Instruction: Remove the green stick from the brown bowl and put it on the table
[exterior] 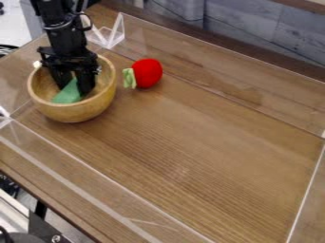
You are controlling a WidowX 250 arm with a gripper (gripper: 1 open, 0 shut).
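The brown bowl [99,102] stands at the table's [210,142] far left. Inside it the green stick [65,94] leans tilted against the bowl's inner wall. My black gripper [72,82] reaches straight down into the bowl, and its fingers have come together on the upper end of the green stick. That upper end is hidden behind the fingers. The stick still rests inside the bowl.
A red round toy fruit [147,72] with a small green leaf lies just right of the bowl. Low clear acrylic walls [114,195] edge the tabletop. A clear angled piece [112,34] stands behind the bowl.
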